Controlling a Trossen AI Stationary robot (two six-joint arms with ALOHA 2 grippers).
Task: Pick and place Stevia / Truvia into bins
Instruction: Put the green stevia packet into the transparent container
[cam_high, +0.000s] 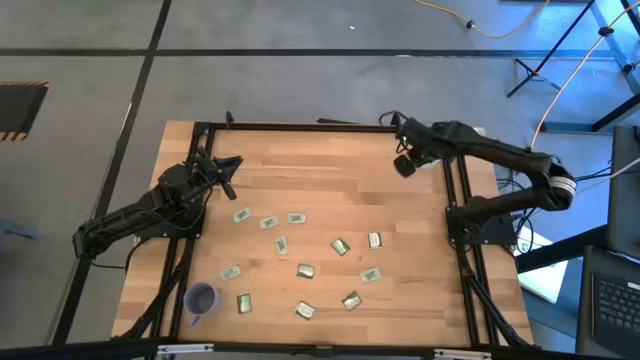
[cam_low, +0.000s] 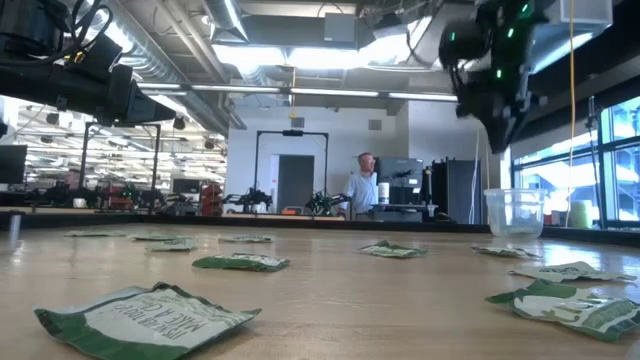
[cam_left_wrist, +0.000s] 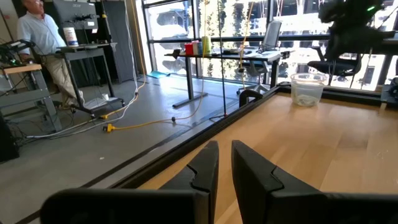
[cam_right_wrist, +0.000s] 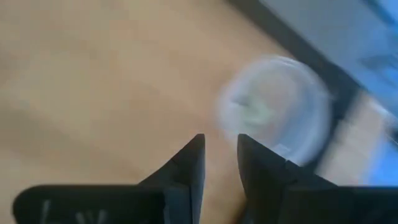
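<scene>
printed lettering on nearest sachet (cam_low: 150, 322), right way up, partly legible

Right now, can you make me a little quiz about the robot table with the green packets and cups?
1. True or false: the purple cup stands at the table's front left corner.
2. Which gripper hangs above the clear cup: A the left gripper, B the right gripper?
3. Fill in: the sachets lying on the wood are green and ____.

Key: 1 true. 2 B. 3 white.
</scene>
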